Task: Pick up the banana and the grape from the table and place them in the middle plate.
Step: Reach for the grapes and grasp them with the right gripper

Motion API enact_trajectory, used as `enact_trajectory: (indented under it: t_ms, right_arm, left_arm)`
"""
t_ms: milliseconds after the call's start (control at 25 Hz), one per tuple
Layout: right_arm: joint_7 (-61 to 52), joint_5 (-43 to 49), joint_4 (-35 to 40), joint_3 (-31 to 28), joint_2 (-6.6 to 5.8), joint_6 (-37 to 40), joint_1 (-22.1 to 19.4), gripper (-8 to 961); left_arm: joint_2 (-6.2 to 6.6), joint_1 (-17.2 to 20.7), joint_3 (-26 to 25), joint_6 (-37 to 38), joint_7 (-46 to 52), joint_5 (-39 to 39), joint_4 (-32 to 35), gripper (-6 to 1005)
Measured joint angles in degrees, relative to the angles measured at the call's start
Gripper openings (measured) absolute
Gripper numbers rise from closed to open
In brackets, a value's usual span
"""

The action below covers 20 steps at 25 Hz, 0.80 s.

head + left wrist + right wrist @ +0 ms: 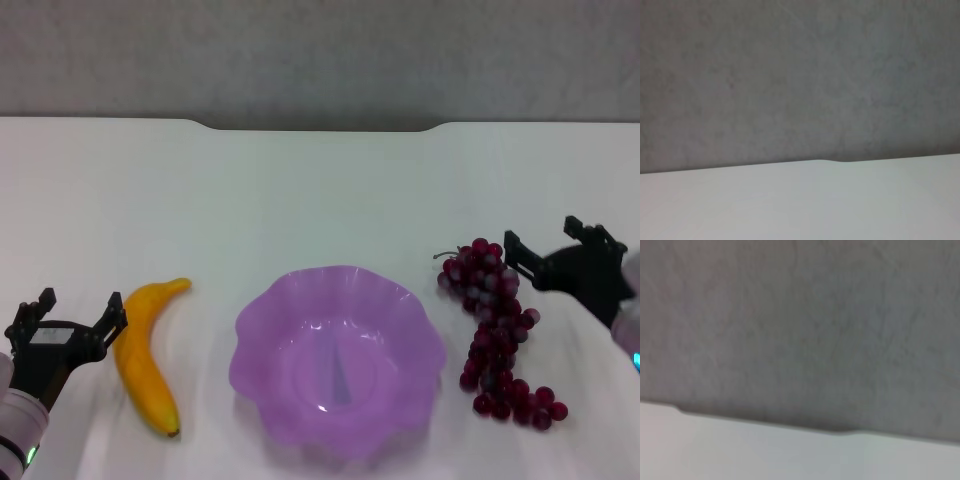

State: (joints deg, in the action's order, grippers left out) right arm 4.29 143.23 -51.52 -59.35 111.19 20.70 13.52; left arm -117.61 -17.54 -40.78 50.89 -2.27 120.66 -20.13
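The yellow-orange banana (146, 356) lies on the white table (320, 190), left of the purple scalloped plate (337, 358), which is empty. The dark red-purple grape bunch (498, 330) lies right of the plate. My left gripper (70, 312) is open and empty, just left of the banana. My right gripper (545, 240) is open and empty, just right of the top of the grape bunch. Both wrist views show only the table's far edge and the grey wall.
The table's far edge has a shallow notch (320, 127) with a grey wall behind it. The same edge shows in the left wrist view (835, 161) and the right wrist view (765, 422).
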Motion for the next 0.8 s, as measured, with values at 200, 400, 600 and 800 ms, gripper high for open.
enact_trajectory:
  t_ms: [200,400,600,800]
  right_arm:
    - [0.02,8.06,-10.95,-12.55,2.58,-28.22,-0.17,865]
    - [-0.37,10.56,-14.6,-15.62,3.63,-42.38,3.0,862]
    - [-1.59,8.98,-15.13,-15.62,3.74,-44.41,4.04,859]
    - [-1.7,7.6,-12.91,-15.08,3.76,-45.17,5.69,854]
  left_arm:
    - [0.02,0.0,0.0,0.0,0.09,0.0,0.09,891]
    - [0.02,-0.05,0.23,-0.09,0.16,0.01,0.1,891]
    - [0.02,0.0,0.19,-0.54,0.17,0.02,0.07,890]
    - [0.02,-0.01,0.3,-0.71,0.17,0.02,-0.03,891]
